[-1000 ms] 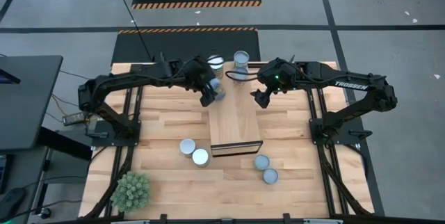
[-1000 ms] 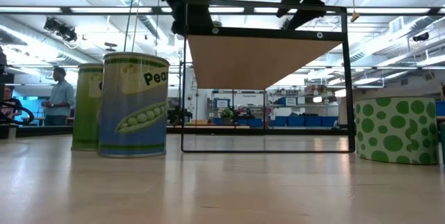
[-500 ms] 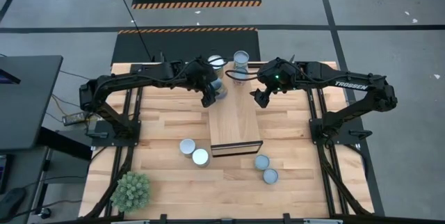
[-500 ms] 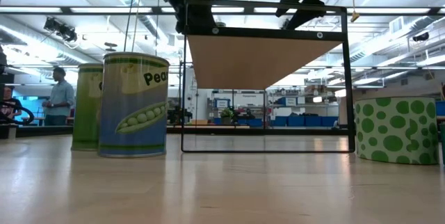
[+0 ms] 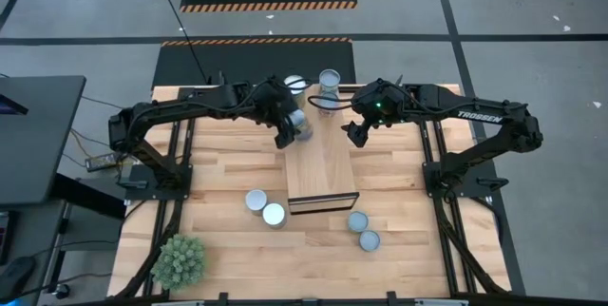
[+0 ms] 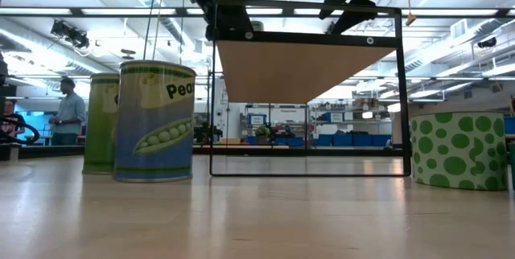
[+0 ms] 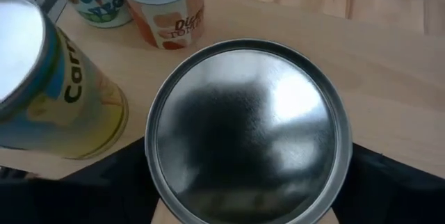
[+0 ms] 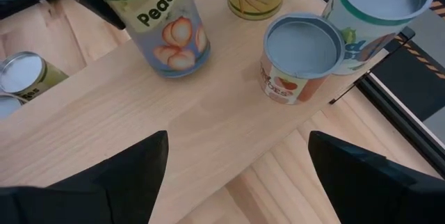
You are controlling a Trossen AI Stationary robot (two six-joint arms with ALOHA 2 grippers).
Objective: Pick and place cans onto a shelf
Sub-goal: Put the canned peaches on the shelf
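Overhead, the shelf [image 5: 321, 168] holds cans at its far end: a stack [image 5: 329, 82], one more [image 5: 295, 86], and the can [image 5: 303, 127] being released by the left gripper [image 5: 293, 127] over the shelf's left edge. In the left wrist view that can's silvery lid [image 7: 247, 128] sits between the dark fingers. The right gripper [image 5: 354, 133] hovers beside the shelf's right edge, fingers spread, empty. Four cans stay on the table: two [image 5: 264, 207] left of the shelf, two [image 5: 363, 231] right. Exactly how many stand on the shelf is hard to tell from above.
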